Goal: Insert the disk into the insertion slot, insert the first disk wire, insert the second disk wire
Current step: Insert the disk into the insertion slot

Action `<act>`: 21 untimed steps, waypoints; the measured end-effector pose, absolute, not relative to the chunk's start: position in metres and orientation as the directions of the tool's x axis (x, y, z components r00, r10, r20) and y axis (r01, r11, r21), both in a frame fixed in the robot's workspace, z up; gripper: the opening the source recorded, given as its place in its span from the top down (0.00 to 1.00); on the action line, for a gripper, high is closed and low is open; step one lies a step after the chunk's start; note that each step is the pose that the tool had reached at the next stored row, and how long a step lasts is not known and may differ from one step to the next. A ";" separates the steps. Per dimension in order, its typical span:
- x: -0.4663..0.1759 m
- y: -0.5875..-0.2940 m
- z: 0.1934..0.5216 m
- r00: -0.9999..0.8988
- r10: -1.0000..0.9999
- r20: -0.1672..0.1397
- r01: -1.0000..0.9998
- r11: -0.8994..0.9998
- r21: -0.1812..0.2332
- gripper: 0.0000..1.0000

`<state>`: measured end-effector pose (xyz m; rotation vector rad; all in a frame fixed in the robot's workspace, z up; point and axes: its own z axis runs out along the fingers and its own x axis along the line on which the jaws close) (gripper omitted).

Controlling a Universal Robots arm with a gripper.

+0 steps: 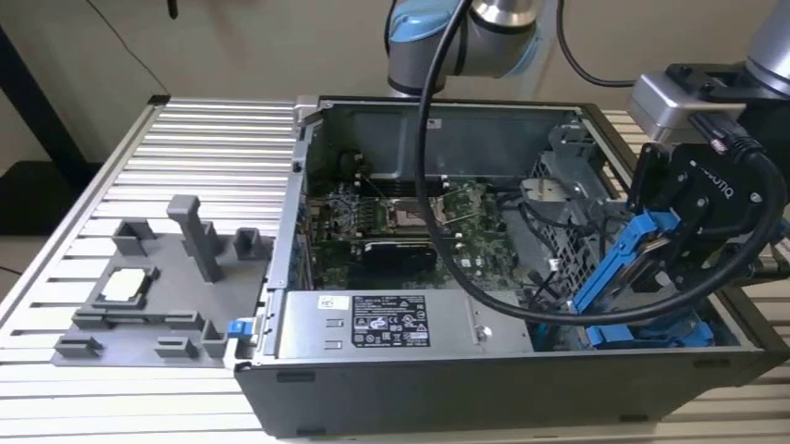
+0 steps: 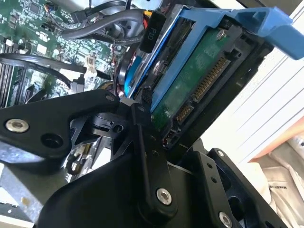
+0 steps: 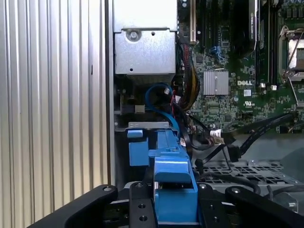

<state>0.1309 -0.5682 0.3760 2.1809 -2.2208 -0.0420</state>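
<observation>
disk clamped and tilted over the bay

my gripper [image 1: 663, 266] is closed on the disk [image 1: 639, 257]. in the first wrist view, one of my fingers [image 3: 137, 204] sits against each long side of its blue carrier.

i place everything from the power-supply box [image 1: 370, 322]. the disk hangs past the box's end on the exterior view's right. it is higher than the box's top and inside the open computer case [image 1: 494, 400].

its long axis stands steep, not level. the upper end leans toward the exterior view's right. the lower end points down and back toward the box.

in the second wrist view the green circuit board side and its row of connector pins [image 2: 205, 84] show between my finger links.

the insertion slot [image 1: 654, 335] is edged in blue and lies just past that same end of the box, directly under the disk. the carrier's lower tip comes close to the slot's blue edge, but i cannot tell whether they touch.

the motherboard [image 1: 395, 217] lies on the far side of the box. a grey fixture block [image 1: 161, 287] stands beyond the box's other end, outside the case on the slatted table [image 1: 210, 148].
</observation>
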 end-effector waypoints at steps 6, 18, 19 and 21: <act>0.131 -0.568 0.376 -0.018 -1.000 0.001 -0.999 0.018 0.039 0.59; 0.131 -0.567 0.400 -0.017 -0.997 -0.071 -1.000 0.016 0.006 0.59; 0.131 -0.567 0.400 -0.016 -0.997 -0.080 -1.000 0.016 -0.006 0.59; 0.131 -0.567 0.400 -0.013 -0.996 -0.089 -0.999 0.016 -0.033 0.59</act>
